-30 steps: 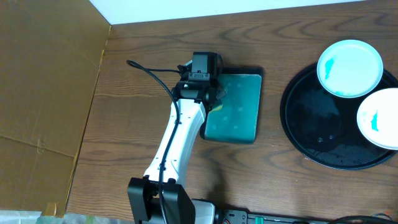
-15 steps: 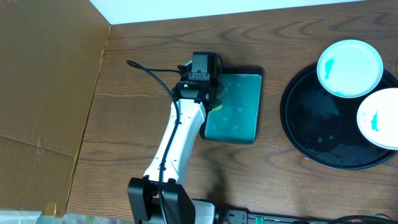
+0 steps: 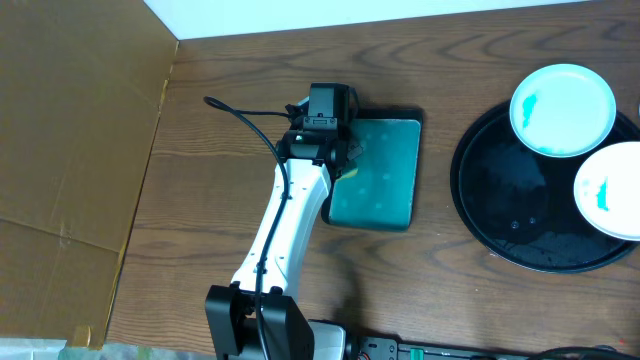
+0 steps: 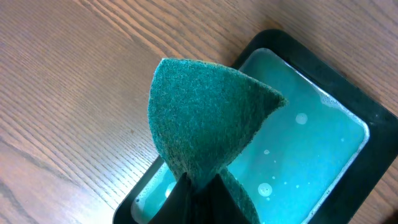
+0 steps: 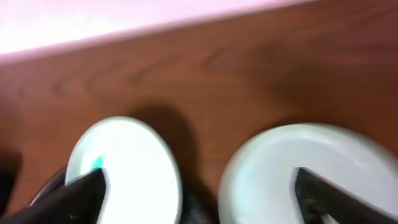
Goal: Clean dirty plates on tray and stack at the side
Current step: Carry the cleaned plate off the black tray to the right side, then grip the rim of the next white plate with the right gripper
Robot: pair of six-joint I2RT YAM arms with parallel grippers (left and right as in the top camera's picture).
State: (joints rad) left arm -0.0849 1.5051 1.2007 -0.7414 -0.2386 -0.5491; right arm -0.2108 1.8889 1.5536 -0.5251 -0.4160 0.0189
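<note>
The round black tray (image 3: 500, 190) lies at the table's right end. It carries two white plates with teal smears, one at the back (image 3: 562, 110) and one (image 3: 612, 190) cut off by the frame edge. The blurred right wrist view shows a smeared plate (image 5: 124, 168) on the left and a second white plate (image 5: 305, 162) on the right. My right gripper (image 5: 199, 199) hangs open above the gap between them, holding nothing. My left gripper (image 4: 200, 183) is shut on a green sponge (image 4: 205, 118) over the small tray of teal liquid (image 4: 298, 155).
The small rectangular black tray (image 3: 385, 170) sits mid-table under my left arm (image 3: 290, 220). A cardboard sheet (image 3: 70, 150) covers the left side. A black cable (image 3: 245, 115) loops behind the left wrist. A pale wall (image 5: 124, 22) runs along the table's far edge.
</note>
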